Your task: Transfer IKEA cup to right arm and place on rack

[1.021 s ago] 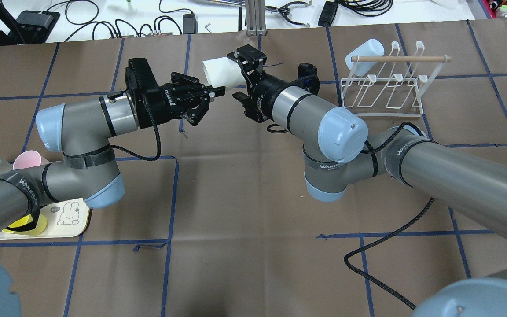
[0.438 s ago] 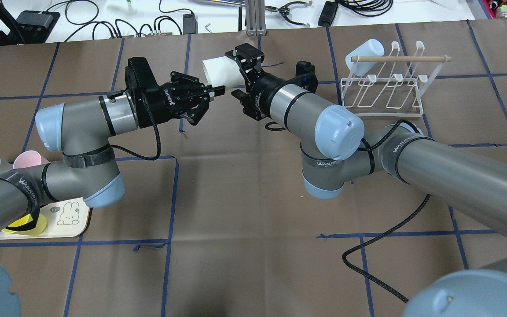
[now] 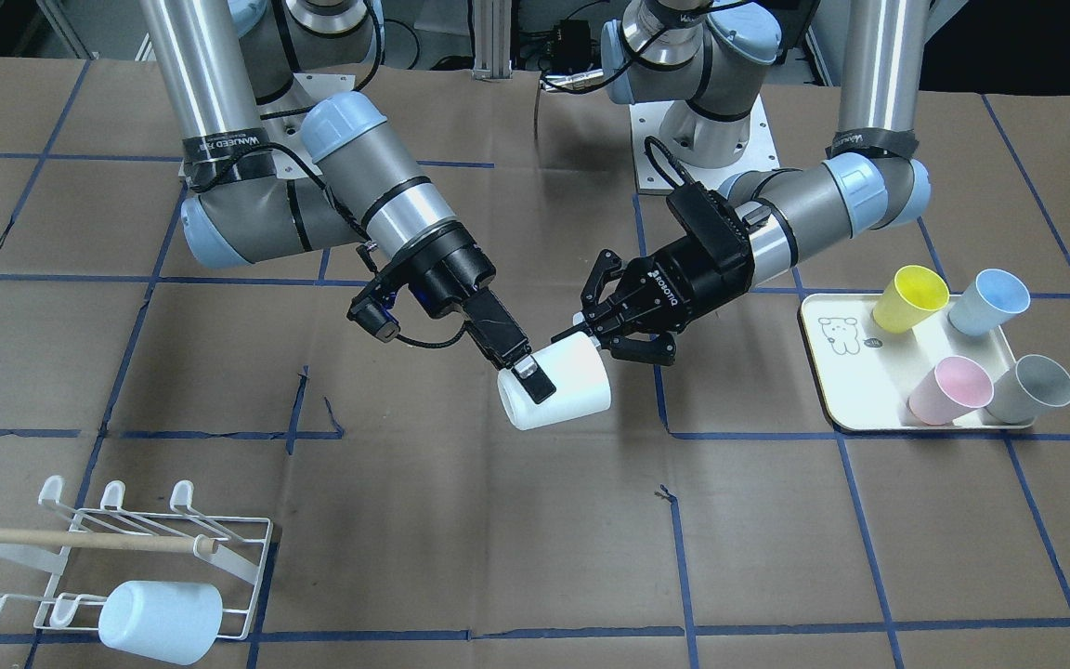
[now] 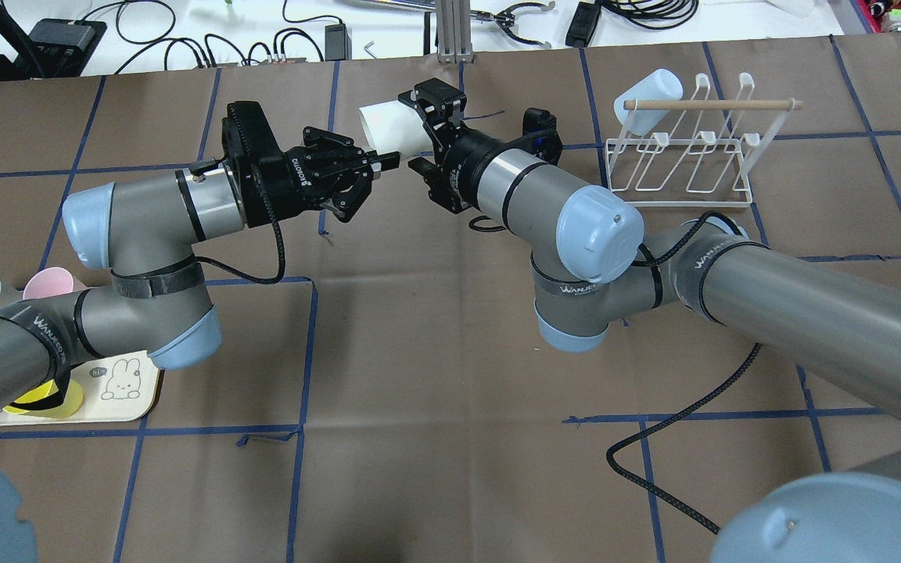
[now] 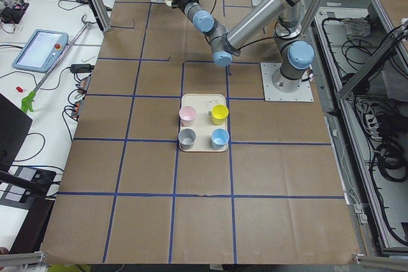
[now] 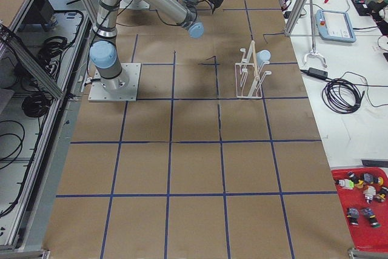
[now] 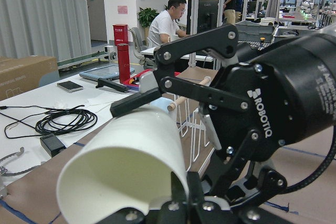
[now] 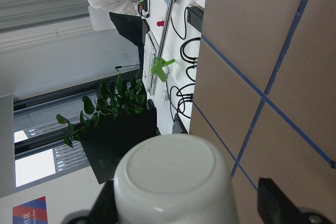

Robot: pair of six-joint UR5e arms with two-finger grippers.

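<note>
The white IKEA cup (image 3: 565,398) hangs on its side above the table's middle. My left gripper (image 3: 581,333) is shut on its rim; in the left wrist view its fingertips (image 7: 182,195) pinch the cup (image 7: 126,150) wall. The right arm's gripper (image 4: 418,131) is open and straddles the cup (image 4: 385,129) at its base end. In the right wrist view the cup's bottom (image 8: 173,182) sits between the fingers (image 8: 278,203), with a gap on one side. The white wire rack (image 3: 252,557) with a wooden dowel stands at the robot's far right (image 4: 677,168).
A light blue cup (image 3: 159,621) lies on the rack's end. The cream tray (image 3: 832,372) on the robot's left holds yellow (image 3: 909,297), blue (image 3: 988,302), pink (image 3: 948,390) and grey (image 3: 1029,390) cups. A black cable (image 4: 685,407) trails under the right arm.
The right arm has shifted slightly towards the left arm, so its open fingers reach a little further along the cup. The left arm and the cup have not moved.
</note>
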